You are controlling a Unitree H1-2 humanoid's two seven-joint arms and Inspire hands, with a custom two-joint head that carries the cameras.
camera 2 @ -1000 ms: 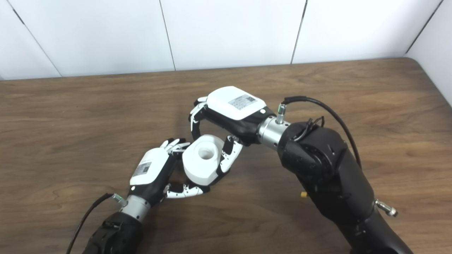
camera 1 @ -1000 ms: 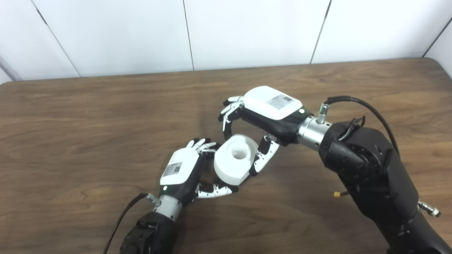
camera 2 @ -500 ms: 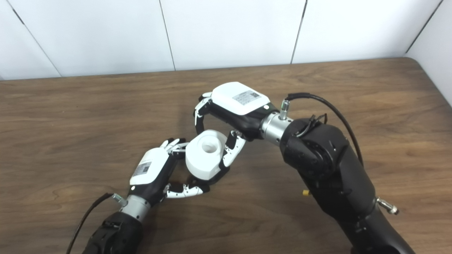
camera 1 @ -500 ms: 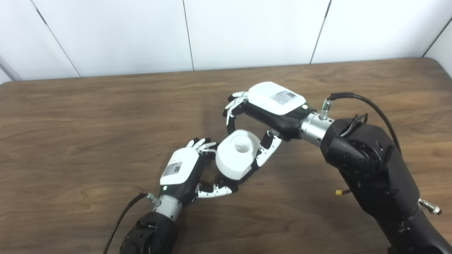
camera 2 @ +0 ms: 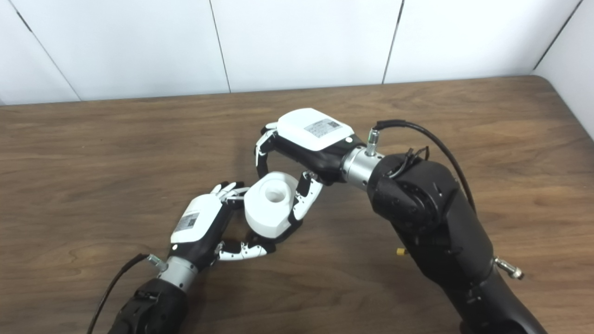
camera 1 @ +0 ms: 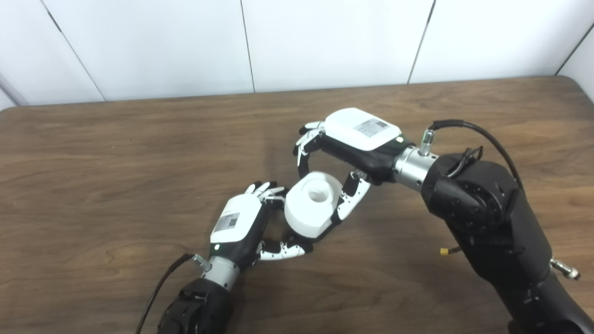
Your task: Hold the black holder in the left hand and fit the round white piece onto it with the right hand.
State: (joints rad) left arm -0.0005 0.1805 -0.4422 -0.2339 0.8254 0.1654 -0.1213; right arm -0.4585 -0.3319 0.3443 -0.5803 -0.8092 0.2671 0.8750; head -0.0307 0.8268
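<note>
Since a second ago the right robot hand (camera 1: 341, 160) is riding slightly higher. The left robot hand (camera 1: 246, 225) is gripping the mostly hidden black holder (camera 1: 297, 239); at its 2 o'clock, the round white piece (camera 1: 312, 204), pinched by the right, is sitting apparently half-seated above the surface (camera 1: 116, 162).

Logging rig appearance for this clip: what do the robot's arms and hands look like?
Both arms are bulky black shells with silver wrist collars and black cables. The left hand and right hand have white back plates bearing printed code labels, and white fingers with black joints.
</note>
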